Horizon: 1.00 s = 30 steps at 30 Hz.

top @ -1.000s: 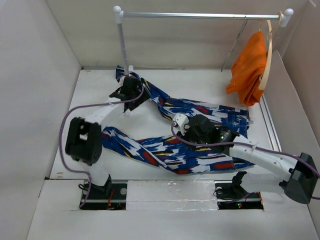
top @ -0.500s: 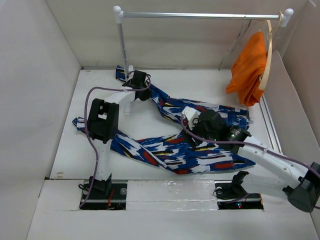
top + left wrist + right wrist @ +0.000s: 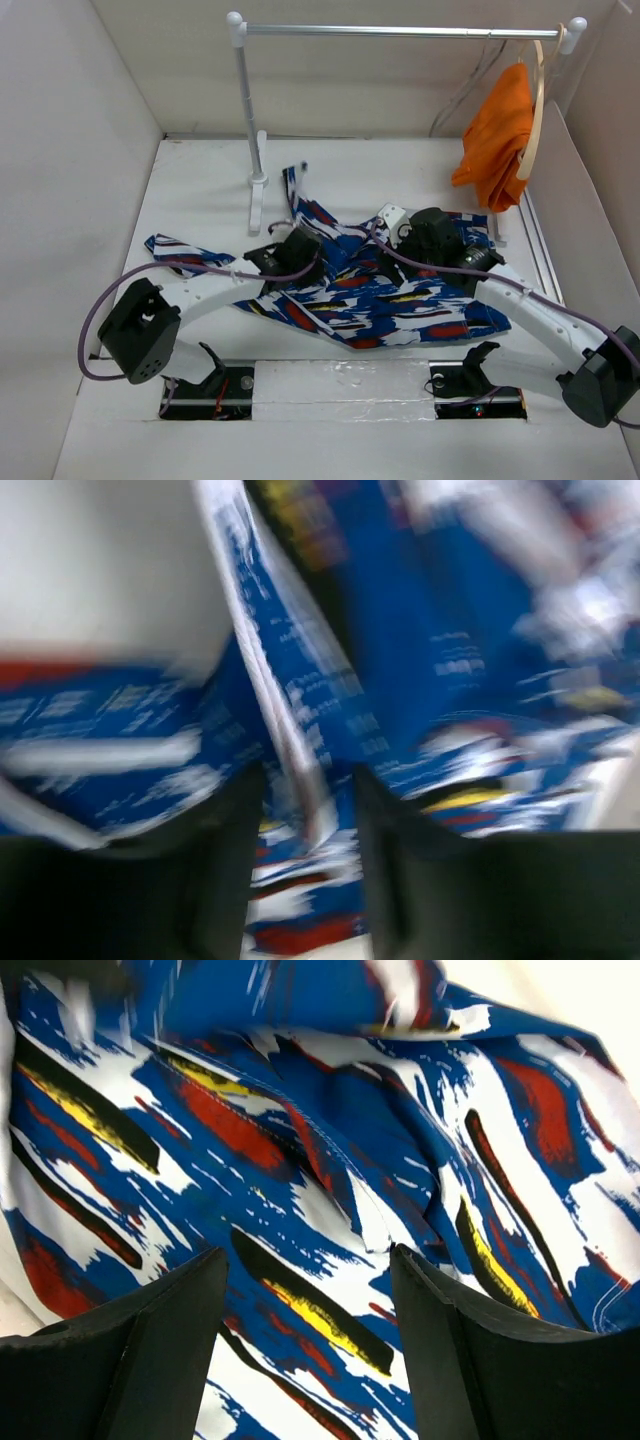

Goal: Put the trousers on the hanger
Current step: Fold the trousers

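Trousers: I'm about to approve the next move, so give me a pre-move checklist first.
1. Left gripper pinching the trousers: not ok, a fold sits between the opening jaws, though the view is blurred.
2. Right gripper free: ok, open above them.
3. Wire hanger in hand: not ok, it hangs on the rail.
4. Trousers laid flat: not ok, bunched.
5. Waistband located: cannot tell.

Plain white walls (image 3: 60, 200) are closing in the white table (image 3: 200, 200) on the left, the back and the right. A clothes rail (image 3: 400, 31) is standing at the far end, its metal bar running across from a white post (image 3: 246, 110). An orange garment (image 3: 495, 140) is hanging on a pale wooden hanger (image 3: 538, 110) at the bar's right end. Soft, even light is falling everywhere.
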### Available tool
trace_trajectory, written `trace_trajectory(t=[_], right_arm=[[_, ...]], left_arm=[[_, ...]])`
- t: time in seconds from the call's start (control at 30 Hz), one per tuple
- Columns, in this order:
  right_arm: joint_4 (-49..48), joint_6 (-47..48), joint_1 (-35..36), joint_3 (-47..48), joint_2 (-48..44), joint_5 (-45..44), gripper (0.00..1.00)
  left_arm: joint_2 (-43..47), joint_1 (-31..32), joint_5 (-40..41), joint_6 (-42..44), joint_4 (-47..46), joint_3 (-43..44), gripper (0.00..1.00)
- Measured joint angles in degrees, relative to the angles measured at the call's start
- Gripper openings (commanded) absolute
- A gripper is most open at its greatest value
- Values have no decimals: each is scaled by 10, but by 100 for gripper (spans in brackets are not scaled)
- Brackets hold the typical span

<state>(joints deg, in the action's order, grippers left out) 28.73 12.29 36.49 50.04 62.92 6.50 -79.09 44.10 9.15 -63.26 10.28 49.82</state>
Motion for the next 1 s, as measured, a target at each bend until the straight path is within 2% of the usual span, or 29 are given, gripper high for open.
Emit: trace_trajectory(t=[0.03,0.07,0.17,0.3,0.37,0.4,0.43,0.47,0.5,0.53,0.57,0.6,0.67,0.7,0.73,0.8,0.93,1.0], right_arm=[[1,2,-3,-2,2,2,72],[1,3,-6,-3,4,5,72],[1,8,-10,-3,8,9,72],[1,13,-14,-3,8,13,71],[0,14,-16,-3,8,16,55],[0,15,-16,-3,8,19,43],[0,15,-16,-3,8,21,15],[0,17,-16,-3,8,23,5],[-1,14,-16,-3,8,25,0],[-1,14,-16,-4,8,25,0],[-1,14,-16,-4,8,26,0],[-2,14,-16,-5,8,26,0],[-2,13,-16,-8,7,26,15],[-2,12,-16,-10,7,25,38],[-2,12,-16,-13,5,25,38],[-3,9,-16,-17,4,24,47],[-12,3,-20,-27,-2,26,47],[-21,-2,-20,-33,-5,32,41]], left_arm=[[0,15,0,-19,10,-18,58],[-2,32,1,-41,33,-42,67],[8,46,26,-71,96,-56,86],[75,26,96,-70,150,-35,85],[106,-28,111,-45,141,-17,80],[115,-69,114,-29,123,-10,79],[117,-114,115,-8,102,-5,76],[113,-151,111,8,84,0,71],[97,-186,109,24,69,7,70],[77,-212,104,48,56,17,69],[47,-226,91,71,45,32,61],[12,-233,79,91,37,49,58],[-72,-226,54,151,25,99,44],[-114,-215,45,181,22,127,43],[-148,-200,34,207,12,151,43],[-207,-164,25,272,12,202,43],[-308,-114,17,360,22,335,45],[-356,-106,24,390,23,398,47]])
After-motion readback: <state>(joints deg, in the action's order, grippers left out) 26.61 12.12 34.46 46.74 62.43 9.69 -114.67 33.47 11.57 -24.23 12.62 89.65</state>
